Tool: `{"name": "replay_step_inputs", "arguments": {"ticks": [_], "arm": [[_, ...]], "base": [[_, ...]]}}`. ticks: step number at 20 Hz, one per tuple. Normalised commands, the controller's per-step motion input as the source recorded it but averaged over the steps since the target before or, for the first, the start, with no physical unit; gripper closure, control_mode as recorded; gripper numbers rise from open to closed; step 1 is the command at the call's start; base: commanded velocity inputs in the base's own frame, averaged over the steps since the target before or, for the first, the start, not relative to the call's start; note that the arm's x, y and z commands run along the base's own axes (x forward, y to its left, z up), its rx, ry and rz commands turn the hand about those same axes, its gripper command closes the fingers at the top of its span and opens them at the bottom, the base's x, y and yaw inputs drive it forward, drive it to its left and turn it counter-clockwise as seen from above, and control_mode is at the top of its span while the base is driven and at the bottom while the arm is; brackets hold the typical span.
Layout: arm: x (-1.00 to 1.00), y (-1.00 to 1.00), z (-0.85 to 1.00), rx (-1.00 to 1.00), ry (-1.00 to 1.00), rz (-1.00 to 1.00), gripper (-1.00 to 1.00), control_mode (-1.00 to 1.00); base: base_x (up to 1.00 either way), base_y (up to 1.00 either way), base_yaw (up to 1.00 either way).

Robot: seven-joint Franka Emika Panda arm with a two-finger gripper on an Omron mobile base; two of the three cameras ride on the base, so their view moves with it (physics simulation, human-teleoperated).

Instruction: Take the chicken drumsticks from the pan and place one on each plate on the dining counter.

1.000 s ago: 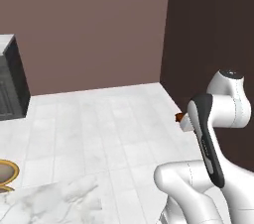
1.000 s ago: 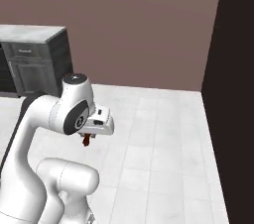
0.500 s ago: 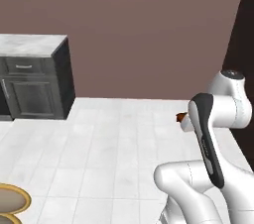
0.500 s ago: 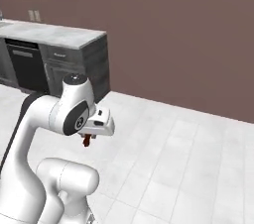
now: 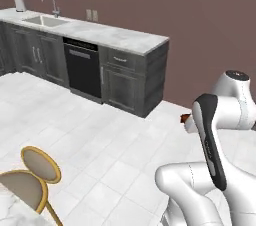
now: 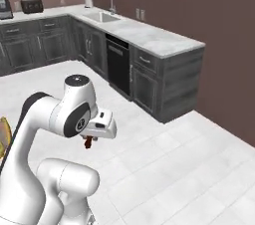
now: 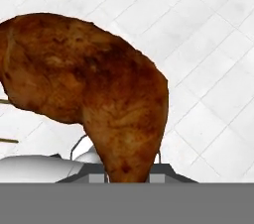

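- We are holding one chicken drumstick [image 7: 94, 94] right in front of the hand camera; its plump reddish-brown end is standing up and its narrow end is going down between the fingers of the gripper [image 7: 128, 176].
- The fingers are pinching this narrow end, so the gripper is pressed together on the drumstick and not spread.
- In the right base view, the drumstick [image 6: 88, 142] is hanging as a small reddish piece under the gripper [image 6: 90, 138], near the folded white arm [image 6: 62, 119].
- In the left base view, only a small brown part of it [image 5: 185, 118] is showing, just left of the arm's dark joint [image 5: 210, 140].
- We are carrying it above the white tiled floor [image 5: 100, 145], well apart from any counter.
- At the near left, one round stool [image 5: 41, 164] with a tan seat and a yellow frame is standing beside a corner of the marble dining counter [image 5: 12, 214].
- Farther away, a run of dark cabinets [image 6: 164, 82] with a pale marble worktop [image 6: 149, 37] is standing against the brown wall [image 5: 200, 25].
- A black dishwasher [image 5: 82, 67] is sitting in this run, and farther left a sink [image 5: 45, 20] with a tap [image 5: 52, 2] is set in the worktop.
- At the far left in the right base view, a toaster [image 6: 32, 5] is standing on the worktop.
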Motion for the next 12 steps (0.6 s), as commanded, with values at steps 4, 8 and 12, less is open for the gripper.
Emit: {"name": "replay_step_inputs", "arguments": {"ticks": [4,8,12], "arm": [[0.00,0.00,0.00,0.00,0.00,0.00,1.00,1.00],[0.00,0.00,0.00,0.00,0.00,0.00,1.00,1.00],[0.00,0.00,0.00,0.00,0.00,0.00,1.00,1.00]], "base": [[0.53,-0.11,0.97],[0.55,-0.12,0.96],[0.55,-0.12,0.95]]}}
